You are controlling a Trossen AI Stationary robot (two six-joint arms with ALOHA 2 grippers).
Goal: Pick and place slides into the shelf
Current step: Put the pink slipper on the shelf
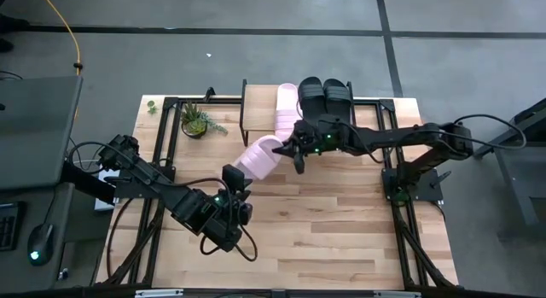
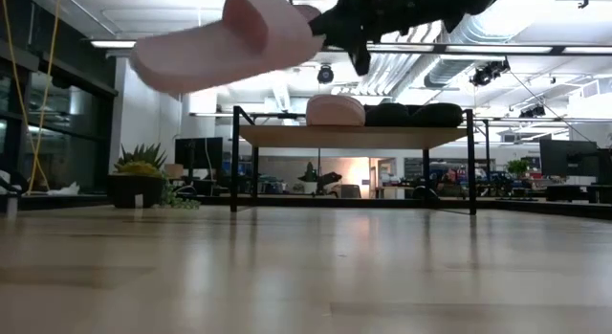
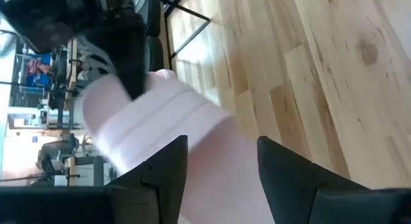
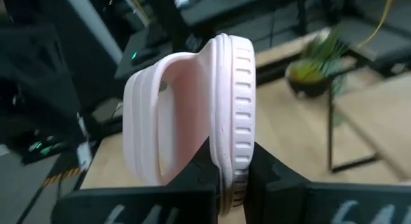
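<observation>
A pale pink slide (image 1: 260,157) hangs high over the table in front of the shelf (image 1: 256,106), with my right gripper (image 1: 297,151) shut on its far end. My left gripper (image 3: 221,169) is open at the slide's near end (image 3: 212,153), one finger on either side of it. The shelf's plank top carries another pink slide (image 1: 286,108) and two black slides (image 1: 310,97) (image 1: 335,97), lying side by side on their soles. In the low view the held slide (image 2: 220,42) slopes down away from the right gripper (image 2: 356,33). My right gripper pinches the sole's ridged rim (image 4: 232,161) between its two fingers, at the end where the strap (image 4: 144,121) arches. The fingers come nearly level from the table's right. The slide is lifted clear and turned on its side. My left gripper: whether its fingers (image 3: 168,166) touch the slide I cannot tell.
A potted plant (image 1: 194,120) stands at the far left, beside the shelf. The shelf's black legs (image 2: 234,162) rise from the wooden tabletop (image 1: 341,230). Bare wood stretches across the near half of the table.
</observation>
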